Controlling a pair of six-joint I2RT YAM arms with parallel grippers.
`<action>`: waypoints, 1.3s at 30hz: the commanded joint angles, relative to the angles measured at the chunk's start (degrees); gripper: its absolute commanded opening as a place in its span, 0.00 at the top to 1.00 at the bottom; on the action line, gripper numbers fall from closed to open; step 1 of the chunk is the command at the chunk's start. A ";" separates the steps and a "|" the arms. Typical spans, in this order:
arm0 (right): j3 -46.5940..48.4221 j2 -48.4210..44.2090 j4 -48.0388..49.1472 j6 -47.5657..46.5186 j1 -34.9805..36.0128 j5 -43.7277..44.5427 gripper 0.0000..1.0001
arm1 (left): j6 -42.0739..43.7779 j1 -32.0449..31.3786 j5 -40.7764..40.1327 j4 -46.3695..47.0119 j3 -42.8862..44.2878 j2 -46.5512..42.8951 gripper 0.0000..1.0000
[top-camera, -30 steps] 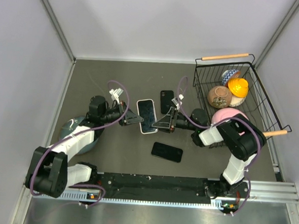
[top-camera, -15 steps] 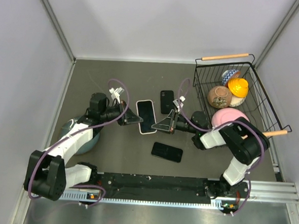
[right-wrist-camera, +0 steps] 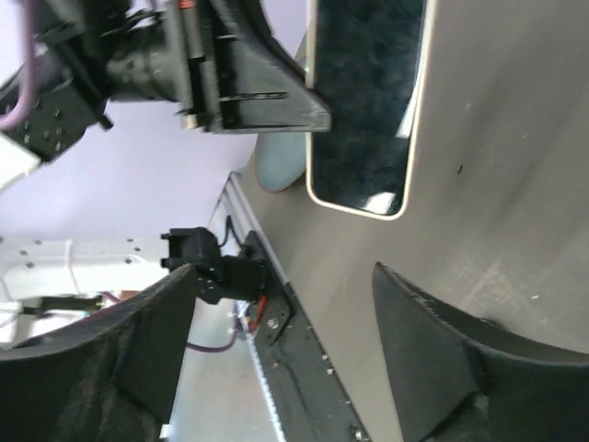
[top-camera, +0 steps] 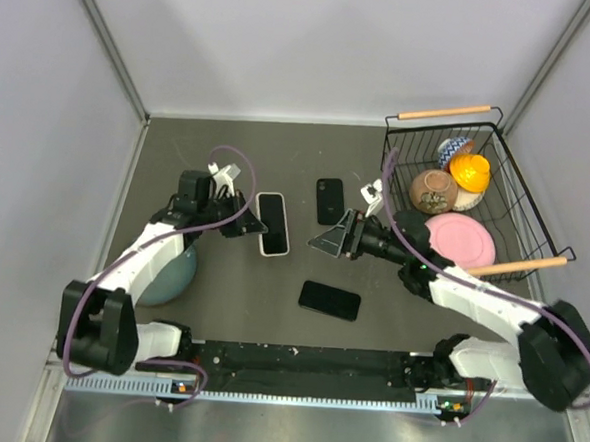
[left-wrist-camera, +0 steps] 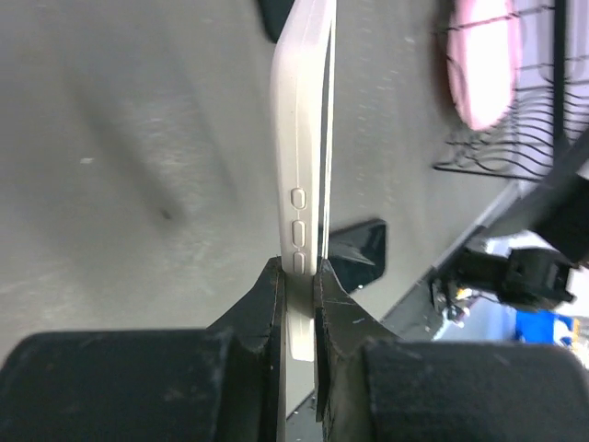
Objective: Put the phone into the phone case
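Three phones in view. Nearest me a spare phone [top-camera: 329, 299] lies flat, untouched. Past it my left gripper [top-camera: 246, 225] pinches the case [left-wrist-camera: 299, 138] by its rim, the phone [right-wrist-camera: 363, 101] apparently seated inside; my right gripper [top-camera: 331, 240] hangs spread, near, empty. Risk — one corner may sit proud, and the thin pinch could slip, dropping it.
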 commanded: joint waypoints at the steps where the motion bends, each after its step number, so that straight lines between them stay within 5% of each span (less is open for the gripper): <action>1: 3.67 -9.70 -13.98 -13.17 0.89 6.85 0.14 | 8.32 1.18 -5.60 -7.44 8.12 7.15 1.00; 2: 4.02 -12.67 -17.04 -14.68 0.98 8.43 0.01 | 9.12 1.70 -5.69 -8.85 11.44 11.52 1.00; 8: 5.96 -18.94 -25.24 -20.40 1.07 12.83 0.01 | 12.99 3.02 0.63 -14.40 22.96 26.30 1.00; 17: 8.51 -22.02 -34.83 -13.90 1.07 15.12 0.01 | 19.41 5.31 -6.64 -25.21 33.44 38.71 1.00; 21: 10.78 -21.58 -39.39 -15.91 1.07 15.74 0.01 | 18.97 6.98 -7.53 -25.65 33.88 39.51 0.91; 26: 13.07 -19.38 -43.87 -16.36 1.15 15.65 0.01 | 18.09 8.39 -12.19 -26.35 34.58 37.67 0.68; 34: 12.99 -20.08 -45.55 -16.80 1.07 16.96 0.01 | 16.34 8.47 -17.73 -26.45 35.11 33.63 0.68; 39: 12.29 -20.52 -45.12 -16.19 0.98 18.55 0.01 | 12.73 7.60 -11.06 -20.04 32.65 32.30 0.78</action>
